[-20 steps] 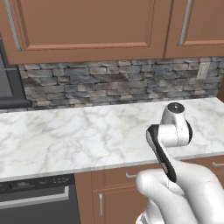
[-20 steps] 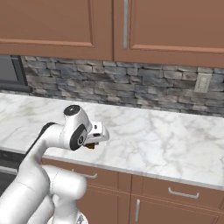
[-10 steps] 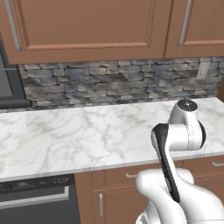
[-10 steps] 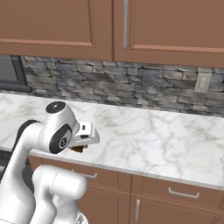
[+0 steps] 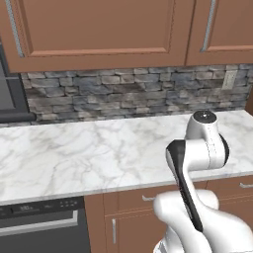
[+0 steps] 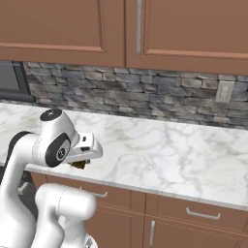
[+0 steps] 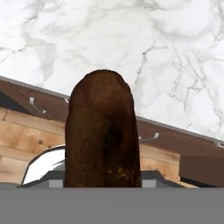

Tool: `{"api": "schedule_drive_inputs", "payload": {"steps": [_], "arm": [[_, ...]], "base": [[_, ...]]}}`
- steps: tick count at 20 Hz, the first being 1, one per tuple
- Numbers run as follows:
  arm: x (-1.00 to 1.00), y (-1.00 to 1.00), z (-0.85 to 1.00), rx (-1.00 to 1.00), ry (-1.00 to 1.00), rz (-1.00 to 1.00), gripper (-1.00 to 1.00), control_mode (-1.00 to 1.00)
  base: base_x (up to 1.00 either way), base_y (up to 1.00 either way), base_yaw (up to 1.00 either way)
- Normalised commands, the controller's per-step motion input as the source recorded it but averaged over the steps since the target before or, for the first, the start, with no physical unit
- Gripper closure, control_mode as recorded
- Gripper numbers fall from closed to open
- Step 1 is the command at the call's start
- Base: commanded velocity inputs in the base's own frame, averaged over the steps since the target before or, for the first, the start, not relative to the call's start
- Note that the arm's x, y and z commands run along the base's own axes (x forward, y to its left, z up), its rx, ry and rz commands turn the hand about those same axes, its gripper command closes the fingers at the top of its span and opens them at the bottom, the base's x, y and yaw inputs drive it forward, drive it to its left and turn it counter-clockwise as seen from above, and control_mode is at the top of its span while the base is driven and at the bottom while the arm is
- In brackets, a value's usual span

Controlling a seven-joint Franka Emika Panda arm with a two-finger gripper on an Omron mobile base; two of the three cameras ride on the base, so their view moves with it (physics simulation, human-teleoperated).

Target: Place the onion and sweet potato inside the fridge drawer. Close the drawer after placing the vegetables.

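Observation:
The sweet potato [image 7: 103, 131] is a dark brown oval lump that stands tall in the middle of the hand view, held between the fingers. My gripper [image 6: 80, 162] is shut on it. In the right base view the sweet potato [image 6: 77, 165] shows as a small brown patch under the white hand, just off the counter's front edge. The hand points down toward the cabinet fronts and wooden floor below. The onion and the fridge drawer are out of view.
A white marble counter [image 5: 74, 153] runs across in front of me, with a stone backsplash [image 6: 145, 92] and brown upper cabinets [image 5: 99, 29] behind. Brown drawers with silver handles [image 6: 198, 213] sit under it. A dark appliance front [image 5: 39, 222] is at the lower left.
The arm has turned, and the hand with the sweet potato has swung left along the counter's front edge in the right base view. The grip has not changed.

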Motion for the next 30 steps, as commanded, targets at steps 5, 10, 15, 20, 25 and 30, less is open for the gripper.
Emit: {"api": "schedule_drive_inputs", "payload": {"steps": [5,10,15,20,25,30], "arm": [[0.00,0.00,0.00,0.00,0.00,0.00,1.00,1.00],[0.00,0.00,0.00,0.00,0.00,0.00,1.00,1.00],[0.00,0.00,0.00,0.00,0.00,0.00,1.00,1.00],[0.00,0.00,0.00,0.00,0.00,0.00,1.00,1.00],[0.00,0.00,0.00,0.00,0.00,0.00,1.00,1.00],[0.00,0.00,0.00,0.00,0.00,0.00,1.00,1.00]], "base": [[-1.00,-0.48,-0.04],[-1.00,-0.44,0.00],[-1.00,-0.53,0.00],[-0.98,-0.79,-0.02],[-0.19,-1.00,-0.01],[0.00,-1.00,0.00]]}}
